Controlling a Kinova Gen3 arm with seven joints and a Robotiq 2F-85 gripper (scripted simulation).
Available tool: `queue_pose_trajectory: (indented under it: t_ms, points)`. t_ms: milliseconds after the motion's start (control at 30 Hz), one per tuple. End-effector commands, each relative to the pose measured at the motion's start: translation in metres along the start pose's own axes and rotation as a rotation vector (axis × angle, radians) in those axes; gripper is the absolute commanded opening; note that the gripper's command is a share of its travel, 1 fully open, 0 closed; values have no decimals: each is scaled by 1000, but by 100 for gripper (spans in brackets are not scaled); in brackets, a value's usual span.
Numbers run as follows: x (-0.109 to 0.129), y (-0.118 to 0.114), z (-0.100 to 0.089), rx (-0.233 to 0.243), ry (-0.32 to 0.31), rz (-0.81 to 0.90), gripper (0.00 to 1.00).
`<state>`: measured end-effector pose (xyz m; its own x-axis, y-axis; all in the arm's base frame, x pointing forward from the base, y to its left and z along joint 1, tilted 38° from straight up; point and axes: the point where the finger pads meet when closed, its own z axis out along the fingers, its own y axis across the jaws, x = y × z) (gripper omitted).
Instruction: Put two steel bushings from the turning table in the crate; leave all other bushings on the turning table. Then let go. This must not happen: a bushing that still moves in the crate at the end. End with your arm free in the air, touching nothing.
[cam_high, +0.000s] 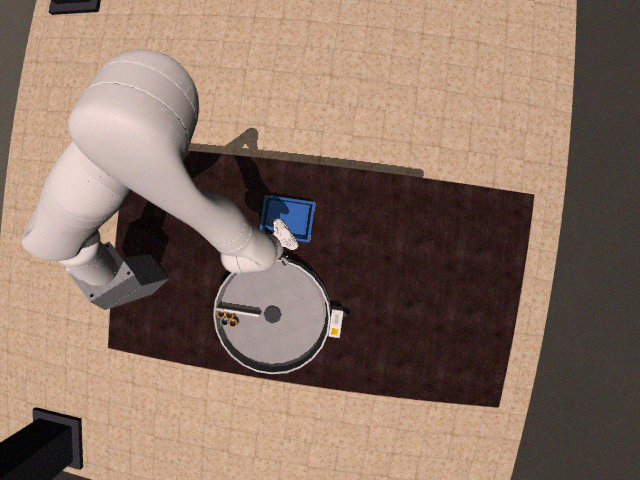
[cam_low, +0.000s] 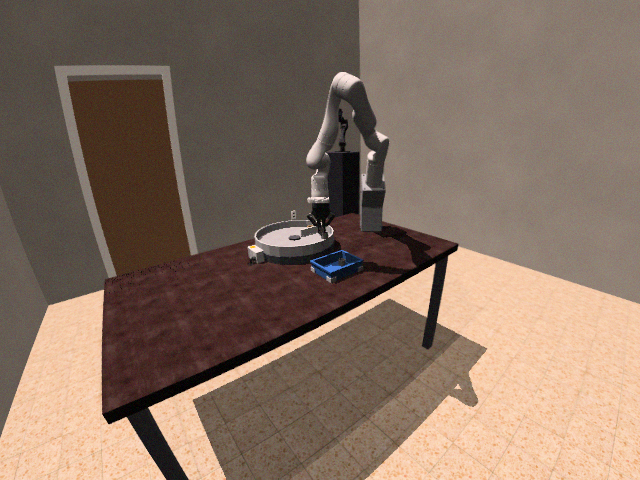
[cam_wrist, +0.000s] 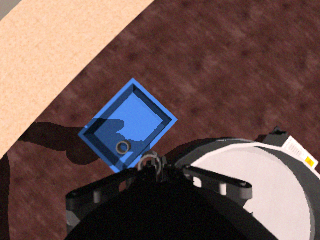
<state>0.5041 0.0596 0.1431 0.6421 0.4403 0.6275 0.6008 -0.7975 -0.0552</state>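
Observation:
My gripper (cam_wrist: 158, 163) is shut on a steel bushing (cam_wrist: 151, 161), a small grey ring held at the fingertips. It hangs over the near edge of the blue crate (cam_wrist: 128, 125), between the crate and the rim of the turning table (cam_wrist: 260, 185). One steel bushing (cam_wrist: 122, 146) lies inside the crate near its lower corner. In the overhead view the gripper (cam_high: 284, 235) is at the crate (cam_high: 287, 218) edge, and several orange bushings (cam_high: 227, 317) sit by the bar on the turning table (cam_high: 272, 315). In the side view the gripper (cam_low: 320, 223) hangs above the table (cam_low: 294, 240).
A white control box with a yellow label (cam_high: 336, 324) sits at the turning table's side. The arm's grey base (cam_high: 124, 281) stands at the table's left end. The table edge and the tiled floor lie just beyond the crate in the wrist view.

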Motion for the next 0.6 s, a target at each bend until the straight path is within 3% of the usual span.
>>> queue_pose_trajectory:
  t_ms: [0, 167, 333, 567]
  points:
    - [8, 0, -1, -6, 2, -11, 0]
    - [8, 0, -1, -6, 2, -11, 0]
    - [58, -22, -1, 3, 3, -4, 0]
    - [58, -22, -1, 3, 3, -4, 0]
